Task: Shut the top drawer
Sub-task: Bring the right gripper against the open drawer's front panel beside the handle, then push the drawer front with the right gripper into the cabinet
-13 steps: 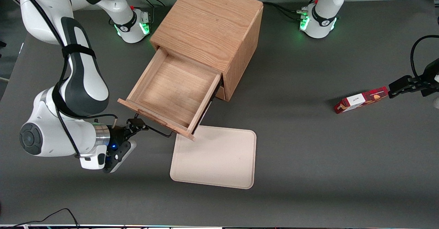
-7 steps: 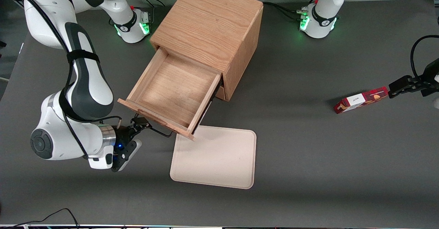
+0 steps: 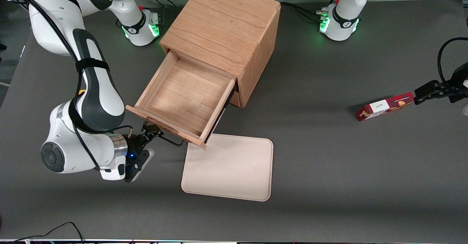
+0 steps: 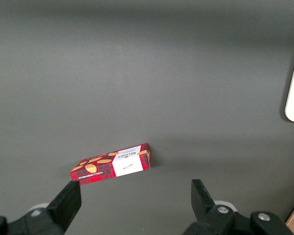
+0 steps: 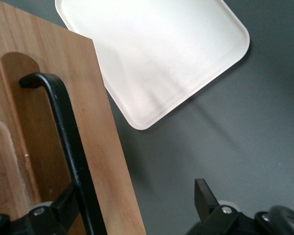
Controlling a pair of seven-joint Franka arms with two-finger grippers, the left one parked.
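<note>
Front view: top drawer [image 3: 184, 98] pulled fully out of cabinet [image 3: 223, 35] | gripper [image 3: 150, 133] spread at handle [image 5: 68, 142], one finger touching | push squarely along drawer's axis, avoid skewing.

The top drawer [image 3: 184, 99] is a wide, shallow light-oak box, pulled far out of the wooden cabinet [image 3: 223, 28] and empty inside. A thin black wire bar handle [image 5: 68, 142] runs along its front panel. The pincer [image 3: 148, 134] is at the handle, one finger [image 5: 63, 208] beside the bar.
</note>
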